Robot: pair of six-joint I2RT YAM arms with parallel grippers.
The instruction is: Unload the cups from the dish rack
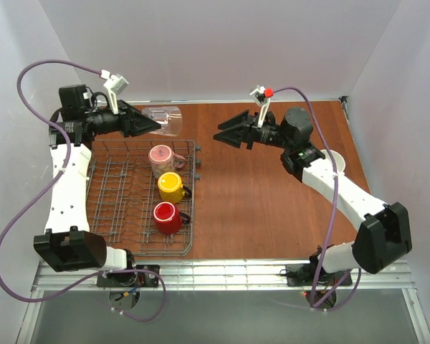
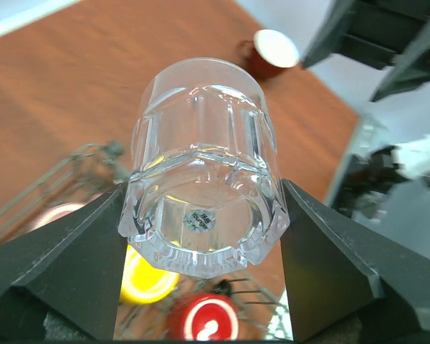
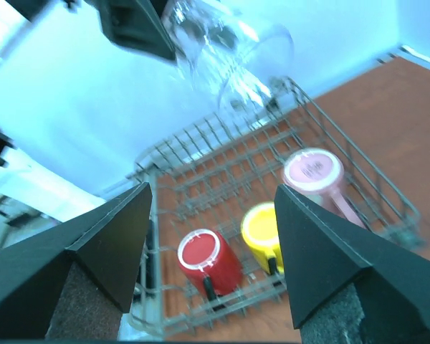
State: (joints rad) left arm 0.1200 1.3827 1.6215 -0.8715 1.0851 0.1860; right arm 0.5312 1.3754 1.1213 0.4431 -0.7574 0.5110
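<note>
1. The left gripper (image 2: 204,188) clamps the base end of the clear glass tumbler (image 2: 201,136), which lies sideways in the air over the far edge of the dish rack (image 1: 115,193).
2. The right gripper (image 3: 213,190) stands open and empty, right of the rack.
3. The pink mug (image 1: 160,155), yellow mug (image 1: 170,185) and red mug (image 1: 165,215) sit bottoms-up along the rack's right side.
4. The white cup (image 1: 338,159) stands well right of the rack.

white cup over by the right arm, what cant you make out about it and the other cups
Top view: white cup partly hidden behind the right arm's cable; most of its round top shows.
Left wrist view: yellow mug and red mug blurred, partly covered by the glass and the left fingers.
Right wrist view: glass blurred, partly cut off by the top edge.
</note>
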